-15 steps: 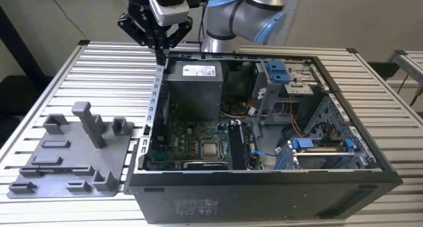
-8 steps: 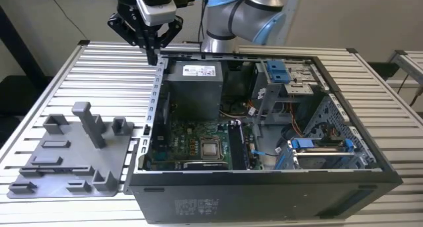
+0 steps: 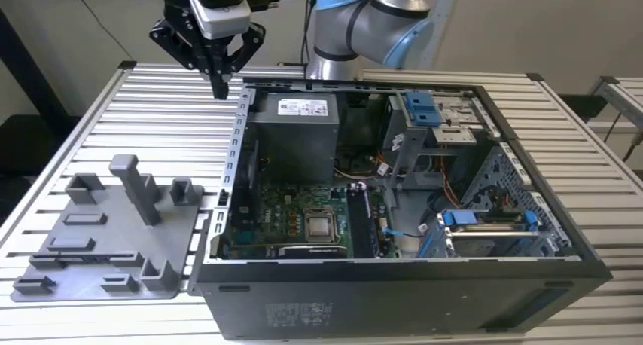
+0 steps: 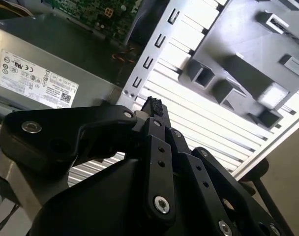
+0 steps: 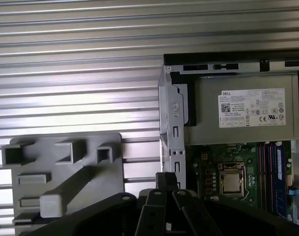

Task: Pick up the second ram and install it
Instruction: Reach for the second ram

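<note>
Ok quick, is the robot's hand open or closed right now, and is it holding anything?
Hand: closed, hanging above the table beside the computer case, with nothing held.

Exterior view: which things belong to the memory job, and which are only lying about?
For the job: pincer; gray tray; dark strip on it, probably the second ram; motherboard slots.
Lying about: power supply; blue drive bracket; slatted table.

In the exterior view's upper middle, the arm point(image 3: 390, 2) is silver with pale blue joint caps point(image 3: 414, 36); its black gripper point(image 3: 219, 91) bears silver screws point(image 4: 162, 204) and a white housing point(image 3: 221, 10).
</note>
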`<state>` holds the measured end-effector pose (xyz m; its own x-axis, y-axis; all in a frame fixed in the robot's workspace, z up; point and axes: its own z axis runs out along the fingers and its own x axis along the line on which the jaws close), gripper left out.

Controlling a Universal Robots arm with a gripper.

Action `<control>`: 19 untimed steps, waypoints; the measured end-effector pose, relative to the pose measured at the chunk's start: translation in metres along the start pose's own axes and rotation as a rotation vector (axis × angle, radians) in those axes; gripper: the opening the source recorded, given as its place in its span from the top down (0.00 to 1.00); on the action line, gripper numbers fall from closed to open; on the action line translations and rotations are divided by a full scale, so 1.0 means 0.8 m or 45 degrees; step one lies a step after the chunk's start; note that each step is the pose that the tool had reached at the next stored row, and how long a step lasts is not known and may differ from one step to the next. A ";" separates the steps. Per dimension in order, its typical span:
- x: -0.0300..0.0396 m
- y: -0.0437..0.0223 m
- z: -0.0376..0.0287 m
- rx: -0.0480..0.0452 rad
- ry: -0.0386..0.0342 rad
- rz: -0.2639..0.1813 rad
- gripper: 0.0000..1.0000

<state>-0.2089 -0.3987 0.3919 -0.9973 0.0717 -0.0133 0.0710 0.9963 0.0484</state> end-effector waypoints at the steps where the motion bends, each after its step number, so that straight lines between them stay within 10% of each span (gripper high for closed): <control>1: 0.0024 -0.0002 -0.0001 0.000 0.0000 0.000 0.89; 19: 0.0466 -0.0034 -0.0001 0.000 0.0000 0.000 0.89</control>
<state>-0.2463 -0.3987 0.3914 -0.9973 0.0717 -0.0133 0.0710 0.9963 0.0484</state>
